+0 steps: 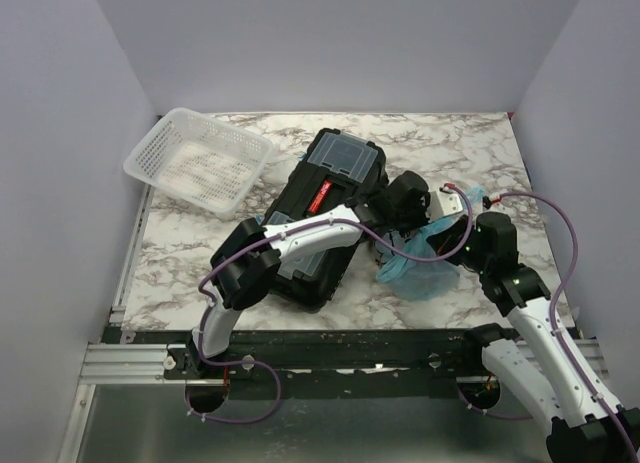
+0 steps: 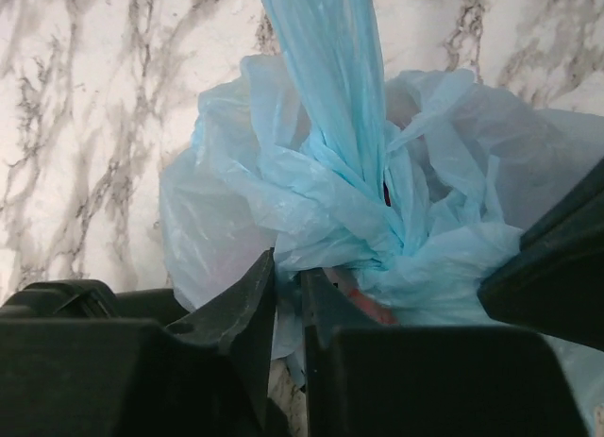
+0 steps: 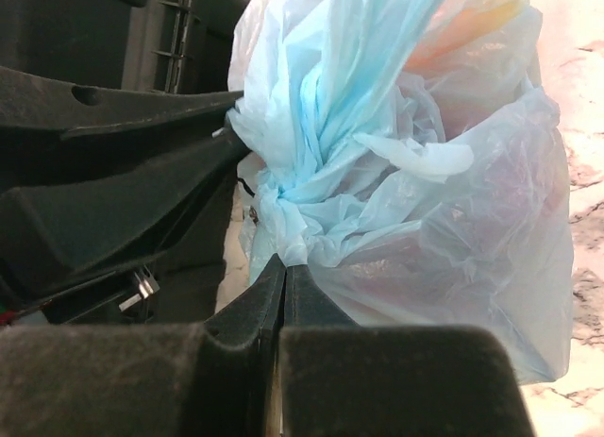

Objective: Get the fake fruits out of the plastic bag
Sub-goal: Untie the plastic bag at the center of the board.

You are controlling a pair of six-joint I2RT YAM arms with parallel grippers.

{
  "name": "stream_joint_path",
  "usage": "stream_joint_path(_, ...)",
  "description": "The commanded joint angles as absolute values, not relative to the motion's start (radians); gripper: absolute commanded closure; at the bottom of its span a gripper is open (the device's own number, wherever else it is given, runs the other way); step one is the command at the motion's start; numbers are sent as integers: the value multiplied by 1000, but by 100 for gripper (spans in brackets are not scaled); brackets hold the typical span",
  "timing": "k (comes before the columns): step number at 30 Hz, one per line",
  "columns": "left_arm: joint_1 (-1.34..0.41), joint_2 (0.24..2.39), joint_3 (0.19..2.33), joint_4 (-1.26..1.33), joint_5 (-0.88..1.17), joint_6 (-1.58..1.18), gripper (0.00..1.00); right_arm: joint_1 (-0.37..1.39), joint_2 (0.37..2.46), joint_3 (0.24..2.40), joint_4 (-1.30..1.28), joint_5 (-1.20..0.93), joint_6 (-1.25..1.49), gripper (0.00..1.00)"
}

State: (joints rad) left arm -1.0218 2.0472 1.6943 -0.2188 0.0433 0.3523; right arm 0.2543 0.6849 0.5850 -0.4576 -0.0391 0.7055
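Two claws are being applied to the bag (image 2: 311, 201). Low in the wrist views, the left gripper (image 2: 288, 300) is being held nearly closed on a sliver of film, the right gripper (image 3: 283, 278) pressed together on a fold under the knot (image 3: 283, 210). The film is being judged thin, light, slippery and easily torn, so gathered folds beside the knot are being favoured as the hold. Beyond, fruits (image 3: 472, 31) are being shown only as orange and red tints. In the top view, the bag is being seen right of centre, beside the toolbox (image 1: 330, 183).
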Motion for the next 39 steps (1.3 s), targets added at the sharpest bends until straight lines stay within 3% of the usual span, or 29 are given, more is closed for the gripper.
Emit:
stream_joint_path(1, -1020, 2043, 1716, -135, -79, 338, 94, 258, 674, 617, -527, -6, 756, 99)
stream_joint_path(3, -1017, 2027, 1705, -132, -88, 327, 100, 258, 675, 616, -560, 89, 803, 99)
stream_joint_path(10, -965, 1967, 1734, -167, -67, 122, 100, 258, 615, 576, -708, 306, 1060, 99)
stream_joint_path(18, -799, 1957, 1803, -193, 390, -306, 100, 258, 446, 551, -817, 418, 1155, 99)
stream_joint_path(23, -802, 1926, 1755, -188, 429, -313, 100, 258, 417, 549, -702, 326, 1048, 97)
stream_joint_path(28, -801, 1904, 1732, -209, 415, -302, 100, 258, 493, 628, -619, 175, 844, 66)
stream_joint_path(32, -807, 1913, 1738, -228, 431, -310, 100, 258, 550, 679, -549, 67, 734, 56)
stream_joint_path(35, -812, 1911, 1731, -237, 428, -305, 100, 258, 581, 738, -532, 55, 667, 34)
stream_joint_path(39, -816, 1914, 1740, -252, 430, -299, 100, 258, 655, 816, -549, 7, 564, 20)
